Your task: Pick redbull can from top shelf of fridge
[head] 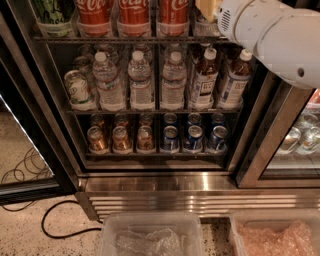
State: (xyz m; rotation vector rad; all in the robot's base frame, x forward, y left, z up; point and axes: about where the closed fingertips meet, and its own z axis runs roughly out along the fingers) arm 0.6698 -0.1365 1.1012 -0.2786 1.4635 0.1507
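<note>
The fridge stands open in front of me, black frame above a ribbed steel base. The top shelf is a dark wire rack at the upper edge of the view, carrying red Coca-Cola cans and a green can. My white arm reaches in from the right. Its gripper shows only as a tan piece at the top edge, at the right end of the top shelf beside the cola cans. The redbull can is not visible; it is hidden behind the arm or out of view.
The middle rack holds water bottles and juice bottles. The lower rack holds brown cans and short blue cans. A second glass door stands at the right. Two clear plastic bins sit on the floor beside a black cable.
</note>
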